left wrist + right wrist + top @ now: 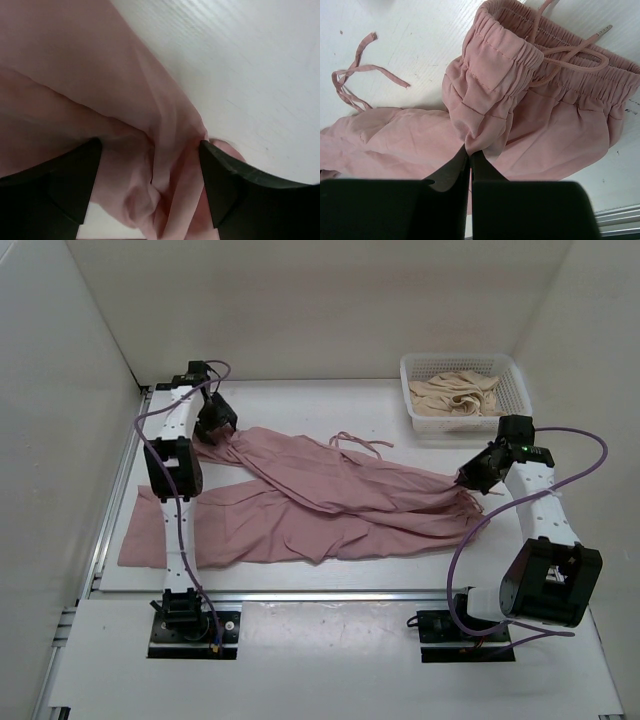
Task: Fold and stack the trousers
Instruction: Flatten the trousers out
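Note:
The dusty-pink trousers (pixel 330 502) lie crumpled across the table, legs to the left and waistband to the right. My left gripper (pixel 215 425) is at the far-left leg end. In the left wrist view it (pixel 150 145) is open, its fingers wide apart with bunched trouser fabric (pixel 75 75) between them. My right gripper (pixel 470 480) is at the waistband end. In the right wrist view it (pixel 470 150) is shut on a fold of the trousers (pixel 555 125) just below the gathered elastic waistband (pixel 495 50). The drawstring (pixel 570 52) lies looped over the waistband.
A white basket (pixel 460 358) with a beige cloth (pixel 458 395) in it stands at the back right. A loose pink string (pixel 360 443) trails on the table behind the trousers. White walls enclose the table on three sides.

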`<state>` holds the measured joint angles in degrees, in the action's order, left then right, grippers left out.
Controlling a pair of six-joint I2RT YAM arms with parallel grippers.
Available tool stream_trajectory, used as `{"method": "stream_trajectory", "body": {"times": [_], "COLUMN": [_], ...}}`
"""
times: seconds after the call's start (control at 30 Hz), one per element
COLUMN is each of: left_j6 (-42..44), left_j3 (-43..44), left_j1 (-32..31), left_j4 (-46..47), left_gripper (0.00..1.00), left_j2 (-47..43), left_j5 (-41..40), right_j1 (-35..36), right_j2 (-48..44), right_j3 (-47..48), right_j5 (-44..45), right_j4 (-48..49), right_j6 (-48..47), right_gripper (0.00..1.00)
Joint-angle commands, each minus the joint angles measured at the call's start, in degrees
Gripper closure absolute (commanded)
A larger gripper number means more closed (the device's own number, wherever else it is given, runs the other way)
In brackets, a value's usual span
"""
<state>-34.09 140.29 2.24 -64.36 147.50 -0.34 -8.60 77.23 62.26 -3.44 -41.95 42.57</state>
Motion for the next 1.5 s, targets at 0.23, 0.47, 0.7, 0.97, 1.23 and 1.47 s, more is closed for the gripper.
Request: {"method": "stream_trajectory", "body": {"times": [0.23, 0.47, 0.7, 0.97, 1.23, 1.47], "left_j6": [-1.69, -2.21, 2.71, 4.55, 4.55, 4.73], "left_j3": [5.95, 11.42, -17.80, -48.19, -38.61, -31.58], "left_j1": [0.92, 2.51, 3.03, 7.33, 9.44, 7.52], "left_j4": [0.11, 1.78, 6.43, 9.87, 6.72, 5.38], "left_gripper": [0.90, 0.90, 0.80, 0.00, 0.90, 0.27], "left_j2": [-8.18, -20.64, -42.97, -45.02, -38.88, -24.03], "left_j5": [1.92, 7.63, 1.49, 2.02, -2.65, 0.78], "right_j1": [-0.63, -5.37, -7.40, -8.54, -8.54, -8.54], "right_j2": [-0.15, 1.17, -3.93, -5.16, -5.16, -2.97], "right_j3": [0.93, 14.37, 14.49, 5.77, 4.54, 4.54], "right_j5": [0.54, 1.06, 3.71, 2.48, 1.25, -0.42], "right_j4": [0.03, -1.98, -4.45, -2.69, -1.64, -1.11], "right_j6": [-1.61, -1.08, -2.40, -1.35, -1.96, -2.49], "right_gripper": [1.00, 1.00, 1.00, 1.00, 1.00, 1.00]}}
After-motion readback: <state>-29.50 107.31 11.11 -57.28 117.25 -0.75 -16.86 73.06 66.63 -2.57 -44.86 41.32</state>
